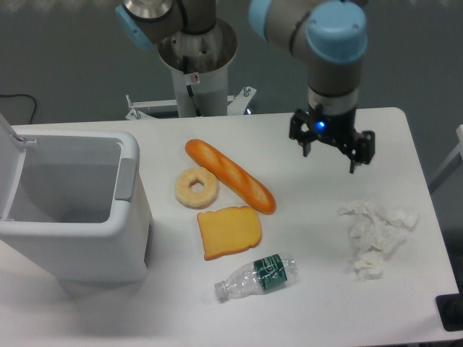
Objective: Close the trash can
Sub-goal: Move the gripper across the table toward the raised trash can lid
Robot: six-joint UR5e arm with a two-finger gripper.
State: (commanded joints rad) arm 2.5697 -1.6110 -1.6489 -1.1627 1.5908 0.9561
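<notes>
White table (pixel 318 303), gripper (pixel 330 151) (spread, empty) above it.

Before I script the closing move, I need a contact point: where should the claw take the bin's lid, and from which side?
Take the lid near its free top edge, coming from the bin's left, the far side from the open claw. It stands swung up beside the open mouth, hinged there, so pushing it rightward over the opening should shut it.

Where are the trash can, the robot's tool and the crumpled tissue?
trash can (pixel 129 238): fixed camera view, on its front right wall.
tool (pixel 329 153): fixed camera view, midway between the fingertips.
crumpled tissue (pixel 375 233): fixed camera view, on its middle.
</notes>
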